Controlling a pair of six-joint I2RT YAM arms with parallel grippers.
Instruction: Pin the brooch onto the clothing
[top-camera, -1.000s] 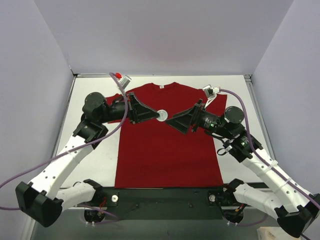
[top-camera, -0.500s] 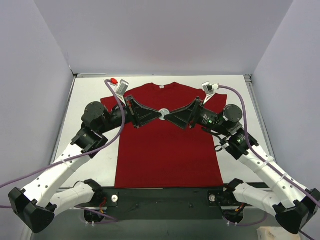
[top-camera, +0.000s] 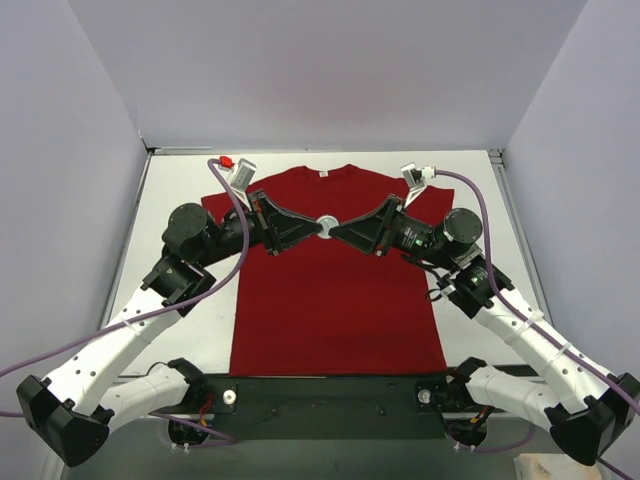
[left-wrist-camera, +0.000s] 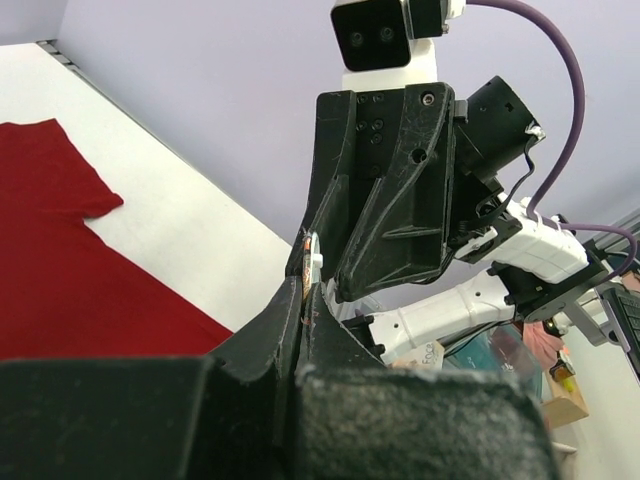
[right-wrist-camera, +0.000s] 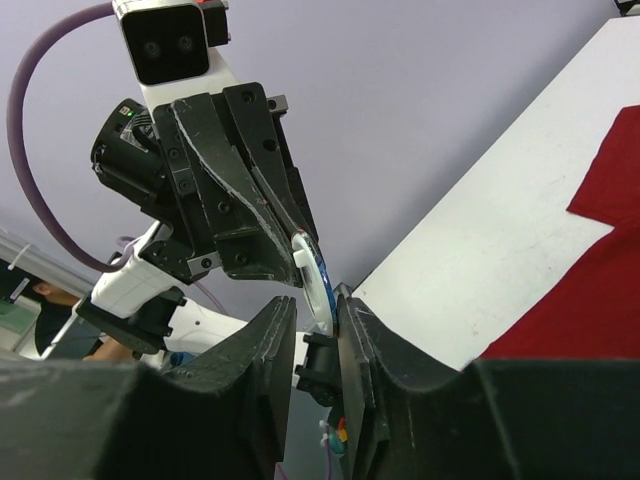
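Observation:
The dark red clothing (top-camera: 330, 300) lies flat on the white table, collar at the far side. Above its chest my two grippers meet tip to tip around the brooch (top-camera: 326, 222). My left gripper (top-camera: 317, 229) is shut on the brooch, which the left wrist view shows edge-on (left-wrist-camera: 310, 262) between its fingertips. From the right, my right gripper (top-camera: 339, 231) has its jaws straddling the brooch (right-wrist-camera: 318, 275). One finger (right-wrist-camera: 352, 318) touches the brooch's coloured face. A narrow gap separates the other finger (right-wrist-camera: 280, 325) from its white back.
The white table (top-camera: 470, 190) shows bare strips on both sides of the shirt, with grey walls round it. Purple cables loop off both wrists. A black bar with the arm bases runs along the near edge.
My left gripper carried the brooch a little up and right, then held still. My right gripper moved in to the brooch and its jaws narrowed from wide open to nearly closed.

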